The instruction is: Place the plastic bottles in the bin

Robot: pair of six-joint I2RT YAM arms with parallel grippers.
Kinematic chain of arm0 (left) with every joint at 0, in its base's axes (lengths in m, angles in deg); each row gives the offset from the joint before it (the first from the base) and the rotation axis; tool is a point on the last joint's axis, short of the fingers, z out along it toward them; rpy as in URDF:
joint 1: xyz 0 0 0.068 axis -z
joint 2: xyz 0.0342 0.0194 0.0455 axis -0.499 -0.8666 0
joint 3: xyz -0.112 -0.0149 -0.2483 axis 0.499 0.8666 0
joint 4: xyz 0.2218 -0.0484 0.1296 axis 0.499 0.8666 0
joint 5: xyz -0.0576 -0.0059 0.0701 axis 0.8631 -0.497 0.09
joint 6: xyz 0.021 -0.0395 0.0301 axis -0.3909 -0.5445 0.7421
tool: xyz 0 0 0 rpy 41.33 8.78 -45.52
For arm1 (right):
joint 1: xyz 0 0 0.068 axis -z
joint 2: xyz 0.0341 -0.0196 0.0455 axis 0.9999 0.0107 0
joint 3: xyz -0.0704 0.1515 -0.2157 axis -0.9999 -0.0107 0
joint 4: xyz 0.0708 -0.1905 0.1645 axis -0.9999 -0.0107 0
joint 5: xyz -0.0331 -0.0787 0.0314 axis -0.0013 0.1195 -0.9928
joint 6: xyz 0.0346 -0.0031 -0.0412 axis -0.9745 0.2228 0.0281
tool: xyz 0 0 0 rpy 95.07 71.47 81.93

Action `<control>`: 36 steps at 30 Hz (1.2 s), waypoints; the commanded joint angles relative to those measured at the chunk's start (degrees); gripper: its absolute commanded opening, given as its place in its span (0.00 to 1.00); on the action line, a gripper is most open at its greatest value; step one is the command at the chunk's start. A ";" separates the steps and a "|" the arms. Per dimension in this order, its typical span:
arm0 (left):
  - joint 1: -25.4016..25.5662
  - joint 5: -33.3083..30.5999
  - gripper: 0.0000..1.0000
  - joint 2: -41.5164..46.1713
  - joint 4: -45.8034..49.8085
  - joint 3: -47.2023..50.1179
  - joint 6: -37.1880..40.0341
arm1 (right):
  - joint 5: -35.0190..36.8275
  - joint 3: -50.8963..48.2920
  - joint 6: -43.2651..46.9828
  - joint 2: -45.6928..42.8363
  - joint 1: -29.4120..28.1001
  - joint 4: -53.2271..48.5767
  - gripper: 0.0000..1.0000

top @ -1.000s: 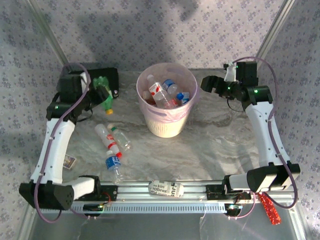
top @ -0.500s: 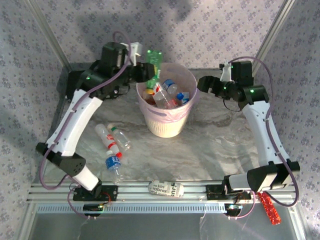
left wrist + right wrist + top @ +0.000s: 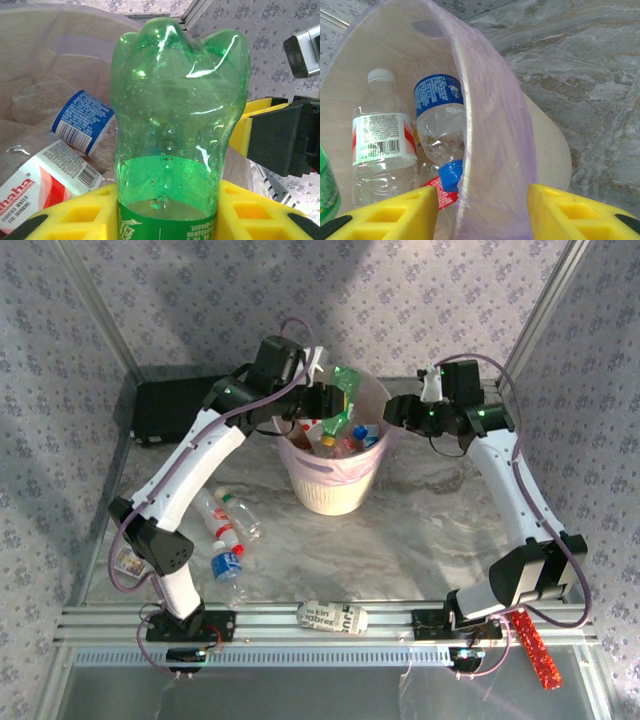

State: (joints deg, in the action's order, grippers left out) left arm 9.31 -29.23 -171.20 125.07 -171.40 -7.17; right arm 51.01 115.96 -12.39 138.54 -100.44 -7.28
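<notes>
Green see-through plastic bottle (image 3: 175, 125) | pinched in left gripper (image 3: 322, 400), base outermost, over mouth of pale pink round plastic bin (image 3: 325, 492), upper centre | right gripper (image 3: 482, 212) agape, astride bin rim

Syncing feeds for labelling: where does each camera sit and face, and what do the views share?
Top external: above, behind the bases, looking down on bin and both arms.
Left wrist: on left arm, facing into the bin; left claw shut on the green bottle.
Right wrist: on right arm, looking down; open right claw straddles the bin's rim.
Shared: all three show the bin with bottles inside.
</notes>
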 commanded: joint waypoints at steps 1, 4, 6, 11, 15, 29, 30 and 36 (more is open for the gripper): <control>0.51 1.39 0.49 -0.19 -2.82 1.24 -1.02 | -2.00 -0.34 -0.36 0.60 -0.13 1.07 0.51; 0.65 1.70 0.58 -0.28 -3.08 1.28 -0.95 | -1.82 -0.05 -0.34 1.00 -0.46 0.94 0.50; 0.58 1.68 0.65 -0.24 -2.96 1.09 -0.73 | -1.74 -0.04 -0.51 1.18 -0.64 1.06 0.50; 0.33 -0.66 0.79 1.47 -1.37 0.28 0.96 | -1.36 -0.06 -0.62 1.55 -0.98 1.27 0.49; 0.16 -2.02 0.94 3.33 -0.96 0.56 1.50 | -1.16 0.19 -0.64 2.01 -1.04 1.43 0.49; -19.82 -4.37 0.88 32.87 8.02 36.16 -3.14 | -0.63 2.05 0.56 2.89 -1.33 0.23 0.48; -22.74 -2.99 0.87 35.40 7.96 40.95 -3.75 | -0.45 2.19 0.71 2.86 -1.41 0.06 0.48; -31.77 2.69 0.85 46.17 6.96 63.24 -8.60 | 0.19 2.82 1.40 3.00 -1.43 -1.06 0.48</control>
State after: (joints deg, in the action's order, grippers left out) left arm -21.71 -30.78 -127.73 130.18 -113.87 -12.38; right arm 50.57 116.39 -12.35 140.84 -101.55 -6.76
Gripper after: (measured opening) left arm 0.854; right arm 0.484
